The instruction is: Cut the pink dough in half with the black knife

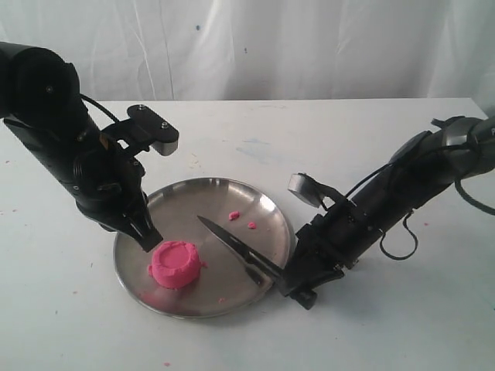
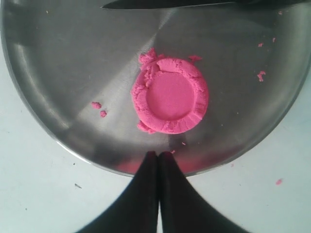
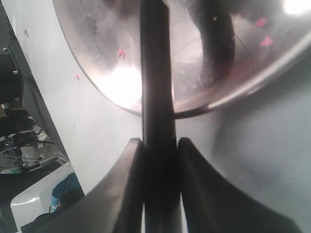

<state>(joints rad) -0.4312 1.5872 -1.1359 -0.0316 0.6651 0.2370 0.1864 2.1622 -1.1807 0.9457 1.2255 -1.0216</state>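
The pink dough (image 1: 176,264) is one round puck with a shallow dished top and a ragged rim, whole and uncut. It lies on the steel plate (image 1: 186,201), toward the plate's near-left part in the exterior view. In the left wrist view the pink dough (image 2: 169,95) sits at about the middle of the plate (image 2: 58,58), with small pink crumbs (image 2: 99,109) scattered on the metal beside it.

The black knife (image 1: 232,246) slants over the plate's right half, its point aimed at the plate's centre and apart from the dough; its handle end crosses the plate's right rim. The right hand (image 1: 288,280) is clamped on that handle just outside the rim; in the right wrist view its fingers (image 3: 127,194) press on both sides of the black knife (image 3: 156,97), which runs out over the plate (image 3: 112,87).

The left hand (image 1: 147,234) has its two fingers together, holding nothing, the tips over the plate's left rim just beside the dough. In the left wrist view the left hand (image 2: 159,160) points at the dough from the plate's edge, a short gap between them.

The plate rests on the white bench (image 1: 348,139).
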